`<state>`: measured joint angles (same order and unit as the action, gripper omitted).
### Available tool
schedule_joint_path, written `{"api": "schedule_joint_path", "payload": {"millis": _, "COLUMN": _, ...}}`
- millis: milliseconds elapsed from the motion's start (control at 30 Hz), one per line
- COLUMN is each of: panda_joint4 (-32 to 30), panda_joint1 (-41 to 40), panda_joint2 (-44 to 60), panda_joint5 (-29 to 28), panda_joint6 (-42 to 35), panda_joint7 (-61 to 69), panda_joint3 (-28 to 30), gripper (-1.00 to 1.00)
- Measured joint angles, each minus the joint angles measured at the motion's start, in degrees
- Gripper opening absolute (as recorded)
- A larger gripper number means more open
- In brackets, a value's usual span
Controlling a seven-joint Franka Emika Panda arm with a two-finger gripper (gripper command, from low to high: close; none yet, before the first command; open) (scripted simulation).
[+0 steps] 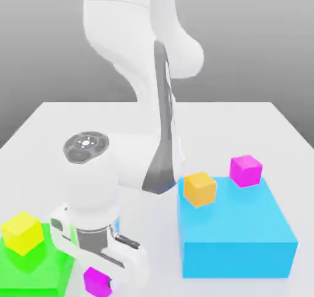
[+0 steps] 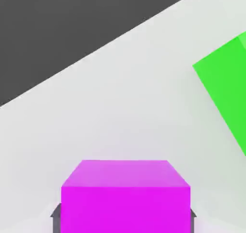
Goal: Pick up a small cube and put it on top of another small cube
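Small magenta cube (image 1: 97, 282) sits low in the exterior view, left of bottom centre, gripped between the gripper's (image 1: 110, 283) two fingers. A yellow cube (image 1: 22, 233) rests on the green block (image 1: 38, 265) at lower left.

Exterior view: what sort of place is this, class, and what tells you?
Probably a simulated robotics test space: a white robot arm, a plain pale table, and brightly coloured blocks, such as the blue block.
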<state>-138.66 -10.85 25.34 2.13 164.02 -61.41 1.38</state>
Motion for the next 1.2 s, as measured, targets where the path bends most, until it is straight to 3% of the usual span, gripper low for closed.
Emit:
{"api": "schedule_joint_path", "payload": {"millis": 167, "panda_joint4": -1.96, "panda_joint1": 0.23, "panda_joint2": -9.05, "panda_joint5": -0.93, "panda_joint6": -7.09, "panda_joint7": -0.51, "panda_joint3": 0.26, "gripper": -1.00}}
{"api": "schedule_joint_path", "payload": {"millis": 400, "panda_joint4": -8.55, "panda_joint1": 4.78, "panda_joint2": -23.55, "panda_joint5": -2.59, "panda_joint6": -15.02, "panda_joint7": 7.07, "panda_joint3": -3.76, "gripper": -1.00}}
{"api": "schedule_joint_path", "payload": {"millis": 900, "panda_joint4": -23.36, "panda_joint1": 20.61, "panda_joint2": -54.44, "panda_joint5": 1.82, "panda_joint6": -31.08, "panda_joint7": 30.69, "panda_joint3": -6.87, "gripper": -1.00}}
{"api": "schedule_joint_path", "payload": {"millis": 1067, "panda_joint4": -26.90, "panda_joint1": 21.29, "panda_joint2": -48.72, "panda_joint5": 2.26, "panda_joint6": -21.82, "panda_joint7": 32.09, "panda_joint3": -7.74, "gripper": -1.00}}
{"api": "schedule_joint_path", "payload": {"millis": 1100, "panda_joint4": -27.51, "panda_joint1": 21.21, "panda_joint2": -47.05, "panda_joint5": 2.25, "panda_joint6": -19.55, "panda_joint7": 32.08, "panda_joint3": -7.91, "gripper": 1.00}}
{"api": "schedule_joint_path", "payload": {"millis": 1200, "panda_joint4": -27.51, "panda_joint1": 21.21, "panda_joint2": -47.05, "panda_joint5": 2.25, "panda_joint6": -19.55, "panda_joint7": 32.08, "panda_joint3": -7.91, "gripper": 1.00}}
